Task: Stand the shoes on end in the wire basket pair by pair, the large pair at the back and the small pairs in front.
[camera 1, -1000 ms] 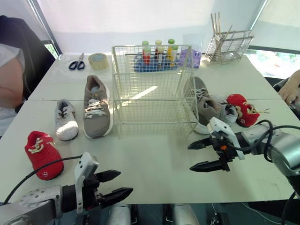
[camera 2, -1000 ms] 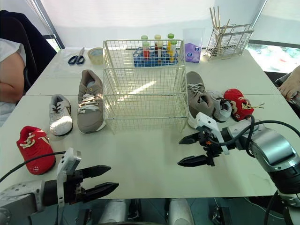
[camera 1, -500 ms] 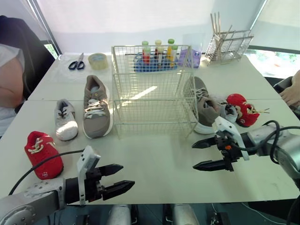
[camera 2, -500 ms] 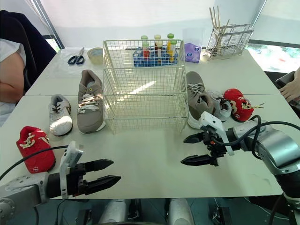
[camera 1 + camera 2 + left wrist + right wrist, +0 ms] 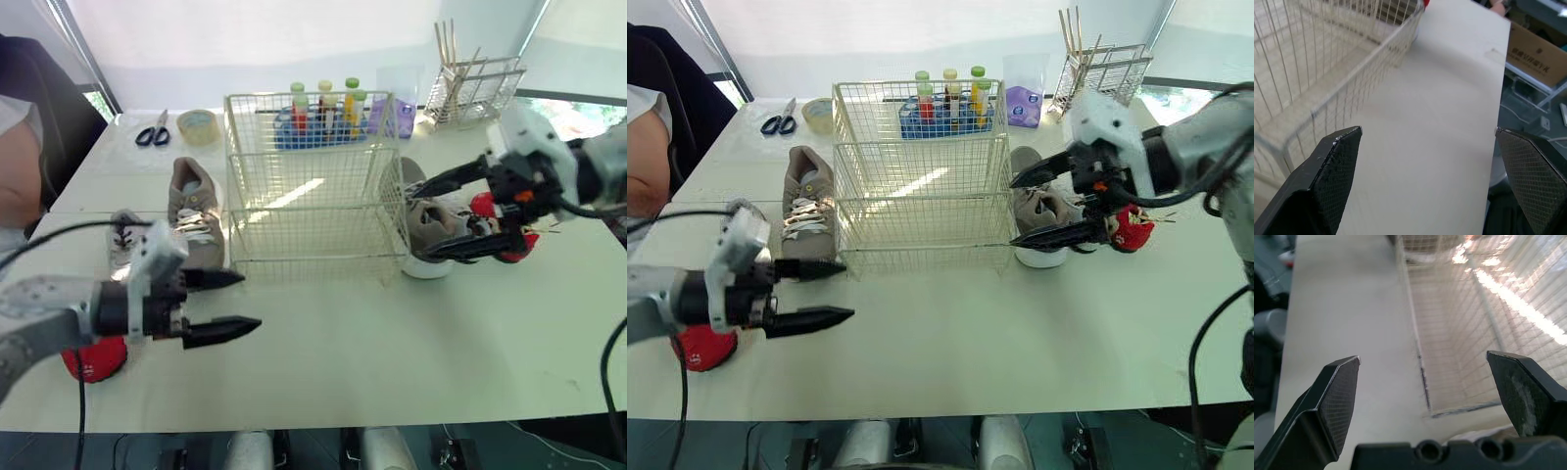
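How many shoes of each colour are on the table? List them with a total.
Grey-brown large shoes: 2
Red small shoes: 2
Pale grey small shoes: 1; a second may be hidden behind the right gripper
Total: 5 in plain sight

The white table (image 5: 950, 343) in front of me carries the wire basket (image 5: 921, 257). A large grey shoe (image 5: 805, 206) lies just left of the basket, with a small pale shoe (image 5: 121, 247) and a red shoe (image 5: 700, 348) farther left. A second large grey shoe (image 5: 1038, 220) and a second red shoe (image 5: 1132, 223) lie to the basket's right. Behind the basket I see scissors (image 5: 779, 121), a tape roll (image 5: 820, 115), a blue rack of bottles (image 5: 950, 103), a purple pouch (image 5: 1024, 106) and a wire holder of sticks (image 5: 1107, 69).
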`<state>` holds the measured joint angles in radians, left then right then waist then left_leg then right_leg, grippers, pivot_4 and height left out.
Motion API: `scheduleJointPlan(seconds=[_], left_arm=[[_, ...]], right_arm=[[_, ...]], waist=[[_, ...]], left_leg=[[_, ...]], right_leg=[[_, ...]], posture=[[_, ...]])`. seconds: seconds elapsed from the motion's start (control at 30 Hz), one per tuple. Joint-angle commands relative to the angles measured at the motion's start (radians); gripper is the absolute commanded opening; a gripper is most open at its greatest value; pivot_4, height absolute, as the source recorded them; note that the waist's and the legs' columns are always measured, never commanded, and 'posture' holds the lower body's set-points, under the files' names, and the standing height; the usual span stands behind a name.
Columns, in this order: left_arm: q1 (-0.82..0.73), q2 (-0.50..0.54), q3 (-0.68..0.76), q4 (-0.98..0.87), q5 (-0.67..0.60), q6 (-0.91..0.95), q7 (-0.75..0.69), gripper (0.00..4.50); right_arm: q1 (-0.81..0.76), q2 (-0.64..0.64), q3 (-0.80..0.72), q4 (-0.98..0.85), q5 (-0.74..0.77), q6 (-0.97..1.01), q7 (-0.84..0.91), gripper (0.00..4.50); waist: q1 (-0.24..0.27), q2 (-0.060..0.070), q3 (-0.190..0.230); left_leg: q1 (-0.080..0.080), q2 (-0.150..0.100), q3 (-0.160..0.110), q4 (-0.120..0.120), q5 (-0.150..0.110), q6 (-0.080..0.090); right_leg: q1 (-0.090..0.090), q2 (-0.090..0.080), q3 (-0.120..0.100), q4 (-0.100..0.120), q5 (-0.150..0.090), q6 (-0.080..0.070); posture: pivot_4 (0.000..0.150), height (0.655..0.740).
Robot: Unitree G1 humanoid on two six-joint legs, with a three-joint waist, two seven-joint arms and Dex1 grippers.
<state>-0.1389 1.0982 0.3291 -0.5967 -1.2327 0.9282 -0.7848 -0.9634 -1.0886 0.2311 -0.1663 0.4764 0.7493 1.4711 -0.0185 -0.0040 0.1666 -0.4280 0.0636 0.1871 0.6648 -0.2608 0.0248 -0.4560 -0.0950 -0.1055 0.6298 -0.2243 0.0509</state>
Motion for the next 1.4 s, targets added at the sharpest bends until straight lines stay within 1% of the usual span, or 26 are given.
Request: scheduleJointPlan(seconds=[0.03, 0.17, 0.33, 0.4, 0.47, 0.53, 0.57, 0.67, 0.7, 0.73, 0.9, 1.2, 1.4], left_arm=[[-0.049, 0.0, 0.014, -0.022, -0.071, 0.016, 0.028, 4.47], [-0.047, 0.001, 0.025, -0.064, -0.108, 0.027, 0.07, 4.47], [-0.024, -0.026, 0.015, -0.092, -0.114, 0.016, 0.125, 4.47], [-0.011, -0.045, -0.006, -0.102, -0.092, 0.008, 0.135, 4.47], [-0.007, -0.065, -0.032, -0.106, -0.062, 0.0, 0.141, 4.5], [-0.01, -0.08, -0.056, -0.104, -0.027, -0.006, 0.146, 4.5], [-0.012, -0.091, -0.064, -0.103, -0.019, -0.009, 0.153, 4.5], [-0.012, -0.121, -0.077, -0.104, -0.009, -0.014, 0.162, 4.5], [-0.01, -0.126, -0.081, -0.104, -0.001, -0.015, 0.16, 4.5], [-0.011, -0.131, -0.086, -0.102, 0.005, -0.016, 0.159, 4.5], [-0.029, -0.151, -0.106, -0.083, 0.035, -0.025, 0.151, 4.5], [-0.026, -0.163, -0.111, -0.065, 0.064, -0.024, 0.121, 4.5], [-0.055, -0.163, -0.126, -0.047, 0.078, -0.017, 0.103, 4.5]], right_arm=[[-0.055, 0.039, 0.083, 0.053, -0.091, -0.099, 0.078, 4.5], [-0.059, 0.085, 0.148, 0.085, -0.158, -0.146, 0.11, 4.5], [-0.055, 0.174, 0.194, 0.15, -0.278, -0.209, 0.031, 4.5], [-0.044, 0.194, 0.25, 0.138, -0.358, -0.229, 0.008, 4.5], [-0.03, 0.201, 0.32, 0.13, -0.481, -0.281, -0.032, 3.95], [-0.023, 0.237, 0.32, 0.094, -0.482, -0.223, -0.051, 3.21], [-0.021, 0.253, 0.313, 0.069, -0.477, -0.18, -0.06, 2.58], [-0.003, 0.276, 0.303, 0.023, -0.497, -0.092, -0.099, 1.11], [0.005, 0.28, 0.3, 0.009, -0.497, -0.069, -0.106, 0.47], [0.01, 0.284, 0.297, -0.003, -0.496, -0.051, -0.111, 0.06], [0.008, 0.324, 0.275, -0.054, -0.484, 0.029, -0.149, 0.06], [0.086, 0.228, 0.238, -0.273, -0.436, 0.086, -0.126, 0.06], [0.093, 0.256, 0.256, -0.278, -0.437, 0.116, -0.173, 0.06]], waist=[[0.001, 0.0, 0.0], [0.005, 0.0, 0.0], [0.002, 0.0, 0.0], [0.002, 0.0, 0.0], [0.003, 0.0, 0.0], [0.004, 0.0, 0.0], [0.003, -0.001, -0.001], [-0.004, -0.002, -0.001], [-0.004, -0.002, -0.001], [-0.003, -0.002, -0.001], [-0.003, -0.002, -0.002], [0.003, -0.002, -0.002], [-0.002, -0.003, -0.002]], left_leg=[[-0.001, 0.0, 0.001, 0.0, 0.0, 0.0], [-0.001, 0.0, 0.001, 0.001, 0.0, 0.0], [0.001, 0.0, 0.001, 0.002, 0.001, -0.001], [0.001, 0.0, 0.0, 0.002, 0.001, -0.002], [0.001, 0.0, 0.0, 0.002, 0.002, -0.003], [0.001, 0.0, 0.0, 0.002, 0.002, -0.003], [0.001, 0.0, 0.0, 0.002, 0.002, -0.004], [0.002, 0.001, 0.0, 0.003, 0.003, -0.004], [0.002, 0.002, 0.0, 0.003, 0.003, -0.005], [0.002, 0.002, -0.001, 0.003, 0.003, -0.005], [0.003, 0.003, -0.002, 0.003, 0.005, -0.007], [0.001, 0.003, -0.001, 0.002, 0.005, -0.008], [0.002, 0.003, -0.002, 0.002, 0.005, -0.008]], right_leg=[[-0.001, 0.0, 0.0, 0.0, 0.0, 0.001], [-0.001, 0.001, 0.0, 0.001, 0.0, 0.002], [0.001, 0.001, 0.0, 0.002, 0.0, 0.001], [0.001, 0.001, 0.0, 0.002, 0.0, 0.001], [0.001, 0.002, 0.0, 0.003, 0.0, 0.001], [0.001, 0.002, 0.0, 0.003, 0.0, 0.001], [0.001, 0.002, 0.0, 0.003, 0.0, 0.001], [0.001, 0.002, 0.0, 0.004, 0.0, 0.001], [0.001, 0.003, 0.0, 0.004, 0.0, 0.001], [0.001, 0.003, 0.0, 0.005, 0.001, 0.001], [0.001, 0.007, 0.0, 0.006, 0.001, 0.0], [-0.001, 0.006, 0.0, 0.006, 0.001, 0.0], [-0.001, 0.007, 0.0, 0.006, 0.001, 0.0]], posture=[[0.15, 0.7352], [0.15, 0.7352], [0.15, 0.7352], [0.15, 0.7352], [0.15, 0.7352], [0.15, 0.7352], [0.15, 0.7352], [0.15, 0.7352], [0.15, 0.7352], [0.15, 0.7352], [0.15, 0.7352], [0.15, 0.7352], [0.15, 0.7352]])
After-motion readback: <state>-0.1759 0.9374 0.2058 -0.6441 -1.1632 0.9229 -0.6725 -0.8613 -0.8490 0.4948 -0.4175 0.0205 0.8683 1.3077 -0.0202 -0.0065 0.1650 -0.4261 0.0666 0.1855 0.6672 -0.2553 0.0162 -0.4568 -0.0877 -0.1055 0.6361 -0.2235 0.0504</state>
